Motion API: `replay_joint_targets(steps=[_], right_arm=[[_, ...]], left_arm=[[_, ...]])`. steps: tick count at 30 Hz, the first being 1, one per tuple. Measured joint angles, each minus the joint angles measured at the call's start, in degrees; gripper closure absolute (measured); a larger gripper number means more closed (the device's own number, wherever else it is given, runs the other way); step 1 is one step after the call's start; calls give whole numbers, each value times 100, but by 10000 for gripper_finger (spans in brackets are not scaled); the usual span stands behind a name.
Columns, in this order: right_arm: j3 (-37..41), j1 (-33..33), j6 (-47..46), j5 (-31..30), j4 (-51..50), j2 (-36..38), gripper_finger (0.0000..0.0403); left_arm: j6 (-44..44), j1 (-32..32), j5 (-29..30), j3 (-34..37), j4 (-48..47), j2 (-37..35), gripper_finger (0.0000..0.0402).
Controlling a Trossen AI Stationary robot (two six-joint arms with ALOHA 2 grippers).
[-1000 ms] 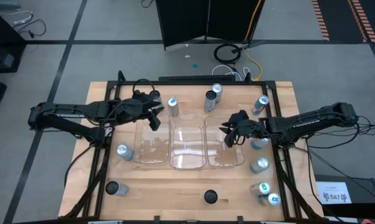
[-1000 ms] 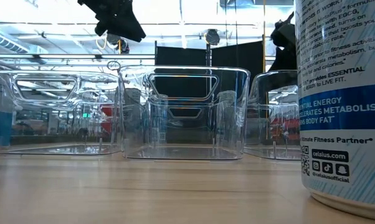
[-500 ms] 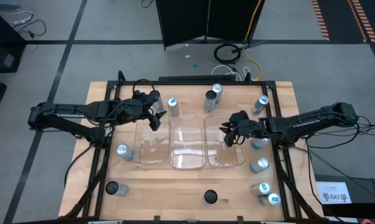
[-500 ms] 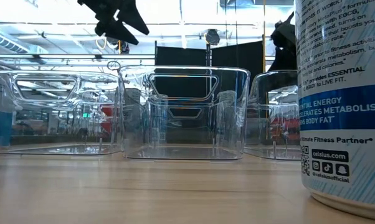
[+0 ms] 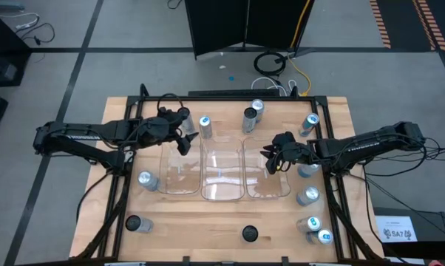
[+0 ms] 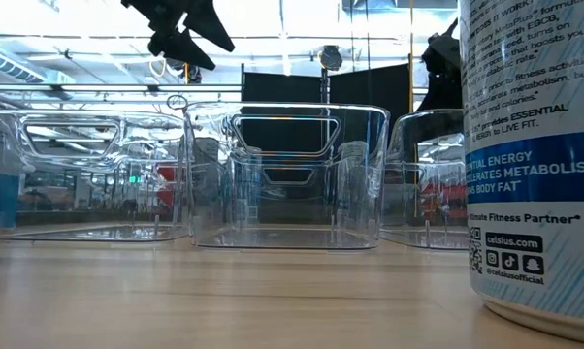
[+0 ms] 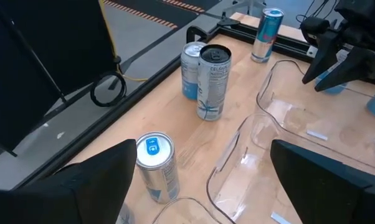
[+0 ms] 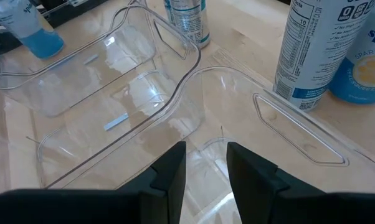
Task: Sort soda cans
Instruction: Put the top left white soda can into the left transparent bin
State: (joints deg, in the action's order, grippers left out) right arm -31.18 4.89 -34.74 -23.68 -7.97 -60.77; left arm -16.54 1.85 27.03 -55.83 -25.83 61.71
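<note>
We think the biggest danger here is a knocked-over can. Our left gripper (image 5: pixel 184 136) hangs high over the far end of the left tray (image 5: pixel 179 171), with its fingers spread wide and nothing between them. A blue-topped can (image 5: pixel 205 123) stands just beside it, near the far edge of the table (image 5: pixel 230 219). If we drop down a bit crooked, one finger could hit the top of that can and tip it, and then it might roll into the dark-topped can (image 5: pixel 250 119) and its neighbour near the middle of the far edge.

The trays are clear and hard to see. We could bump a tray wall and push the whole row sideways.

Our right gripper (image 5: pixel 271 159) hovers over the far end of the right tray (image 5: pixel 268 177). Its fingers are close together with only a thin gap, and they hold nothing. It would have to open before it could take a can, or it would just shove the can along.

Both arms reach in from the sides toward the middle, so they could bump each other if they go for the same can.

All three trays look empty. The other cans stand around them: some along the right edge, one near the left edge, and two with dark tops near the front edge.
</note>
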Motion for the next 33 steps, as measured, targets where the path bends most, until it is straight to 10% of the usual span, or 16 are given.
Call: replay_joint_targets(steps=[12,22,33], right_arm=[[0,0,-3,2,-2,0,296],[0,0,-58,-1,0,0,296],[0,0,32,-1,-2,0,296]], left_arm=[[-1011,1229,-25,-2,54,50,25],[-1279,3360,-2002,-7,-19,397,39],[-839,3711,-2409,-722,-906,1571,65]])
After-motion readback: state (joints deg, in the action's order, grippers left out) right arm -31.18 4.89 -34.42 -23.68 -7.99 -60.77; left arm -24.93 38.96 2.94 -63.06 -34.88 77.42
